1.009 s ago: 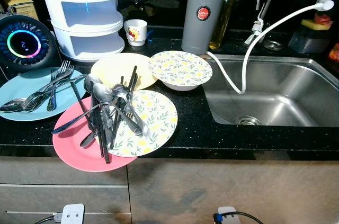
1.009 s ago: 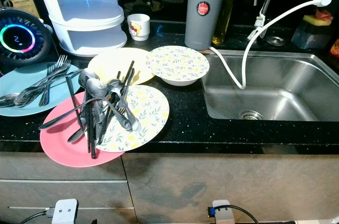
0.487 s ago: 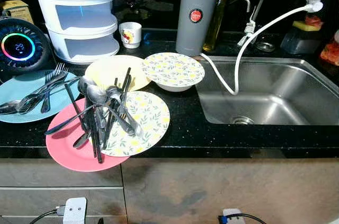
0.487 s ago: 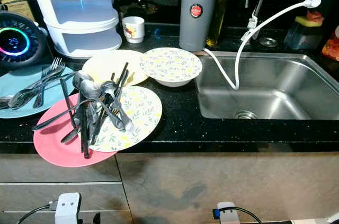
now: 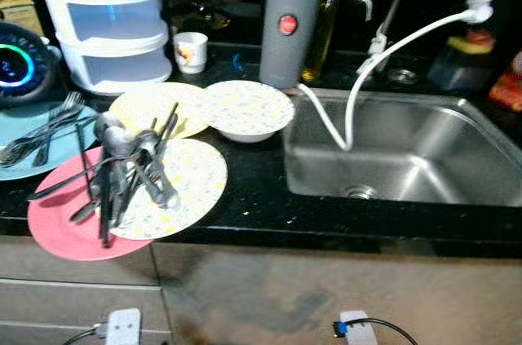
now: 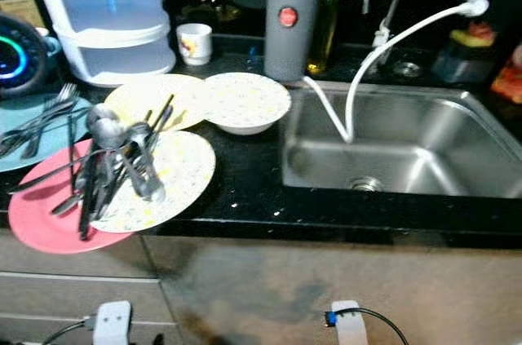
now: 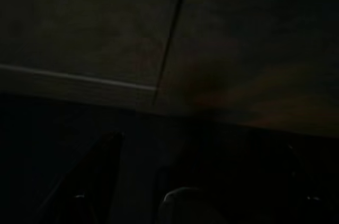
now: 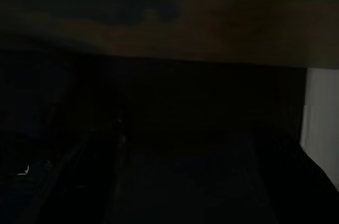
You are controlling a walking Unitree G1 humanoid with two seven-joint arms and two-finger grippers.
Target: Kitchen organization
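Observation:
On the black counter a pink plate [image 5: 57,235] lies under a floral plate [image 5: 192,186], both overhanging the front edge. A tangle of spoons, forks and black chopsticks [image 5: 122,178] is heaped across them. Behind sit a pale yellow plate [image 5: 139,104] and a floral bowl [image 5: 245,108]. A blue plate [image 5: 16,165] at the left edge carries forks and spoons [image 5: 45,129]. My left gripper [image 7: 196,181] hangs in the dark beside a cabinet front. My right gripper [image 8: 185,171] hangs in deep shade as well.
A steel sink [image 5: 457,129] lies to the right, with a faucet and a white hose [image 5: 359,92] dangling into it. A grey canister [image 5: 281,31], a small cup [image 5: 189,51], a white stacked container [image 5: 102,27] and a round lit device [image 5: 12,68] line the back.
The whole picture has slid left and gone blurry, so the camera has moved. The dishes and cutlery lie as before.

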